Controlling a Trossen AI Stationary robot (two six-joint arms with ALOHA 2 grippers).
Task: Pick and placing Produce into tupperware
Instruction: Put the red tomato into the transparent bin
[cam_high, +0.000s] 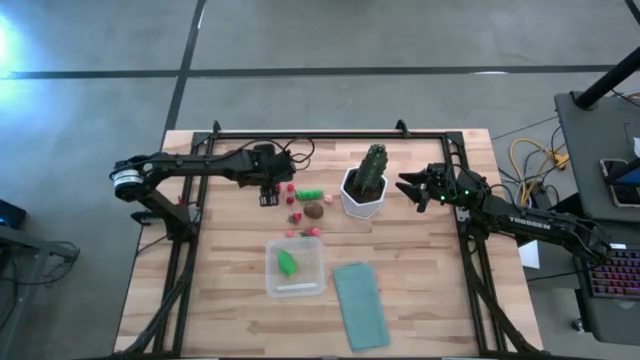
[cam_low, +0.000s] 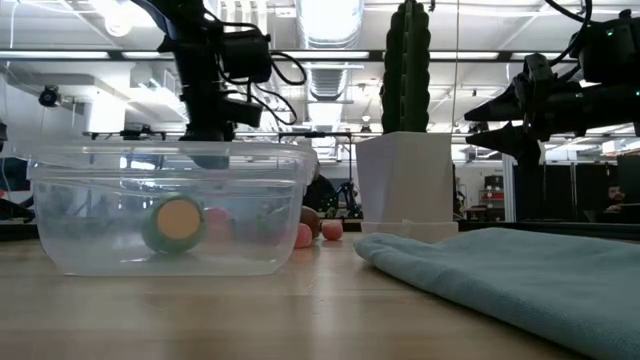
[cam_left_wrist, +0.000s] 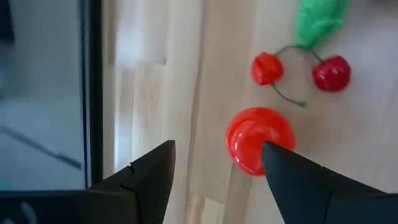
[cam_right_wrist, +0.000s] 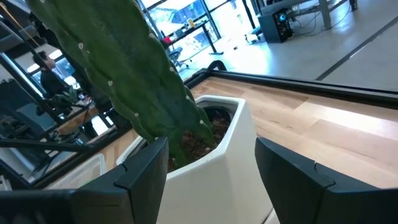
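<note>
1. Wood-plank counter (cam_high: 420, 270) on a black frame, grey concrete floor around it; low view looks into an open workshop with ceiling lights.
2. Left tool (cam_high: 268, 196) is over the far-left part of the counter, fingers spread apart and holding nothing. Left wrist view: a red round piece (cam_left_wrist: 259, 140) sits on the wood between the fingertips, close to one finger (cam_left_wrist: 311, 186); can't tell whether they touch.
3. Just past it in that view: a pair of cherries (cam_left_wrist: 298, 70) on a thin stem, with a green piece (cam_left_wrist: 320, 17) beyond them.
4. High view: loose produce sits in a cluster between the left tool and the pot: green elongated piece (cam_high: 308, 194), brown round piece (cam_high: 314, 211), small red/pink pieces (cam_high: 303, 232) nearer the container.
5. Tupperware (cam_high: 295, 268) is clear and sits on the near-centre of the counter, upright, lid off. One green piece (cam_high: 287, 263) lies inside. Low view shows that piece end-on as a green disc with a tan centre (cam_low: 175, 224).
6. Teal cloth (cam_high: 360, 305) lies flat just right of the tupperware, apart from it.
7. Cactus (cam_high: 373, 168) stands upright in a white pot (cam_high: 362, 201), right of the produce cluster.
8. Right tool (cam_high: 412, 187) hangs just right of the pot, fingers apart, empty. Right wrist view has the pot and cactus straight ahead, close.
</note>
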